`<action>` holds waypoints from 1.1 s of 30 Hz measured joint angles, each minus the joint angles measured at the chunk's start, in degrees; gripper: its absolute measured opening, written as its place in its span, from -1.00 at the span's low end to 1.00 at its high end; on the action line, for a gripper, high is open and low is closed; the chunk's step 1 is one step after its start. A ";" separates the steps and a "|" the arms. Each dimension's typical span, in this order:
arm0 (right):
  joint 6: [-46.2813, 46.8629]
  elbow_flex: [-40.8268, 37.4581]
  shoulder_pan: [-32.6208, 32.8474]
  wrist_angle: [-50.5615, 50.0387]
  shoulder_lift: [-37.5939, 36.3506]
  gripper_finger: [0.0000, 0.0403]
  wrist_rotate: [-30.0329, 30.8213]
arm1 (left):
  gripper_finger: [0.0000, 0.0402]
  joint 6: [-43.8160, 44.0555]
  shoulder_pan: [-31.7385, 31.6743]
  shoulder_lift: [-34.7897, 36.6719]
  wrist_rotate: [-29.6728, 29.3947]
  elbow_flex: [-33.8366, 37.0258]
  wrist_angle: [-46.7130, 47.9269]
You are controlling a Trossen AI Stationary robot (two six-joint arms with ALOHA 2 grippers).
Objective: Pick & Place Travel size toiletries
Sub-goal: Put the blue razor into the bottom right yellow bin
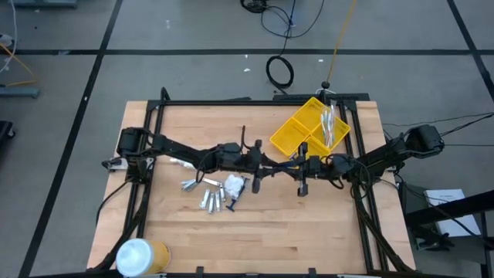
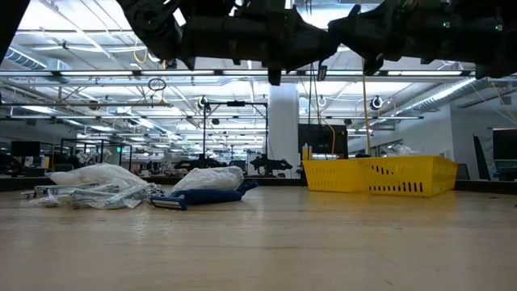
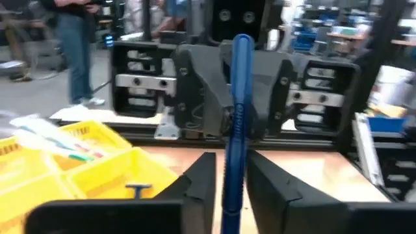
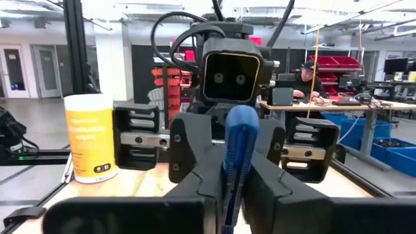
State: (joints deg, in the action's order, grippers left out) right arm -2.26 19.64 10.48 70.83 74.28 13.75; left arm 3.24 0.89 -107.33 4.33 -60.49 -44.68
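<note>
A thin blue stick [image 3: 238, 97] of the toiletries stands upright in mid-air over the table's middle, where my two grippers meet tip to tip. My right gripper [image 4: 235, 195] is shut on it. My left gripper [image 3: 233, 195] is open, one finger on either side of the stick's lower part with a narrow gap showing. More toiletries, silvery tubes and white packets [image 1: 216, 191], lie on the table below the left arm; the low view shows this pile [image 2: 105, 186]. A few more lie inside the yellow bin [image 1: 297, 131]. My right gripper pinches the blue stick's shaft [image 4: 238, 170] between its two fingers, below the rounded top end [image 4: 242, 120]. The fingers come level from the table's right side and lie across the stick. The stick stands upright, lifted clear of the table.
The yellow compartmented bin [image 2: 380, 174] sits at the far right of the table. A white-and-yellow cylinder [image 1: 139, 256] stands at the near left corner. A dark frame rail [image 1: 255, 102] edges the table. People [image 3: 71, 52] are in the room beyond.
</note>
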 joint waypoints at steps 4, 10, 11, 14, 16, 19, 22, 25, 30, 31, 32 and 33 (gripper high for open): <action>0.51 0.00 -0.04 -1.13 0.00 -0.88 3.44 | -0.28 -0.33 1.15 0.46 -4.48 -1.36 4.76; 1.11 -0.02 -1.65 -5.92 -3.12 -0.88 5.51 | 0.17 -6.55 3.00 0.51 -7.50 -9.80 23.04; 1.54 -0.01 -1.92 -8.10 -4.62 -0.88 5.75 | 0.23 -7.70 3.38 0.55 -9.18 -11.26 26.06; 1.68 -0.02 -2.51 -17.23 -10.78 -0.88 8.97 | 0.36 -9.53 4.36 0.55 -15.87 -15.07 34.09; 2.70 -0.02 -2.71 -25.11 -15.96 -0.88 12.78 | 0.42 -10.28 4.92 0.57 -20.29 -17.24 39.08; 5.99 -0.04 -2.55 -38.34 -24.62 -0.88 14.74 | 0.49 -8.78 5.48 0.59 -26.58 -18.92 46.96; 12.47 -0.04 -2.68 -53.04 -33.36 -0.88 15.44 | 0.52 -5.80 5.35 0.59 -31.54 -18.84 51.93; 19.27 -0.04 -2.64 -64.87 -39.79 -0.88 15.55 | 0.52 -3.93 4.70 0.59 -32.36 -18.84 54.87; 27.82 -0.04 -2.67 -78.10 -43.76 -0.88 15.67 | 0.46 -2.56 3.20 0.59 -31.86 -18.82 57.19; 28.95 -0.05 -2.66 -79.85 -43.80 -0.88 16.44 | 0.44 -2.48 2.88 0.59 -31.77 -18.82 57.19; 30.08 -0.24 -2.64 -81.20 -43.72 -0.88 17.22 | 0.42 -2.44 2.56 0.59 -31.77 -18.82 57.19; 31.04 -0.73 -2.65 -81.85 -43.58 -0.88 17.99 | 0.39 -2.46 2.26 0.59 -31.75 -18.80 57.21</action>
State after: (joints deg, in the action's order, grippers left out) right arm 28.78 18.91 7.83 -11.02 30.70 31.74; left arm 0.78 3.15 -106.74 -27.42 -79.29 12.53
